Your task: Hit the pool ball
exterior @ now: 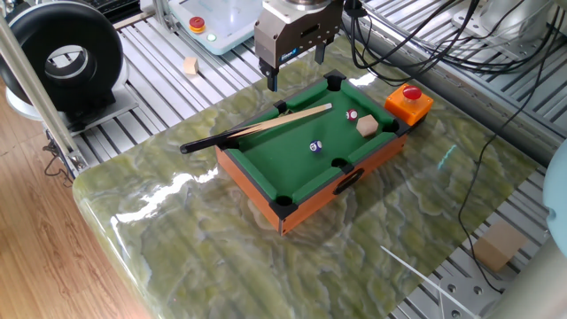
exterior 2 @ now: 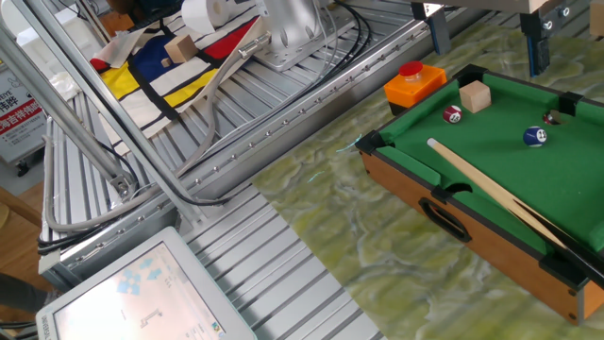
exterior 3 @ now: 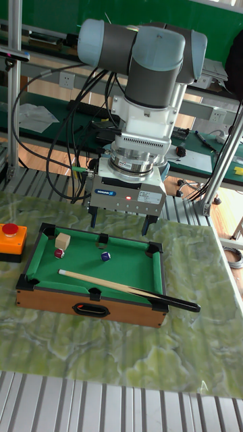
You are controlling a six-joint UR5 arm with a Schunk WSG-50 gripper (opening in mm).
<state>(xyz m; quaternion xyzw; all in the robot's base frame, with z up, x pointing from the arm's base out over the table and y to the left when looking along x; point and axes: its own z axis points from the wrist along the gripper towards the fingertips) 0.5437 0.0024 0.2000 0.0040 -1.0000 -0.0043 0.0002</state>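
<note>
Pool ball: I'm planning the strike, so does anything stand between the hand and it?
Nothing visible does. The open hand hangs above the pool table; the pool ball sits alone on the felt. The cue lies beside it, apart, and the red ball and cube lie farther off.

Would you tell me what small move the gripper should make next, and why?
Probably lower the gripper toward the cue and its overhanging handle: the gripper hangs open and empty above the pool table, the cue lies ungrasped on it, and the pool ball sits apart from the cue's tip.
</note>
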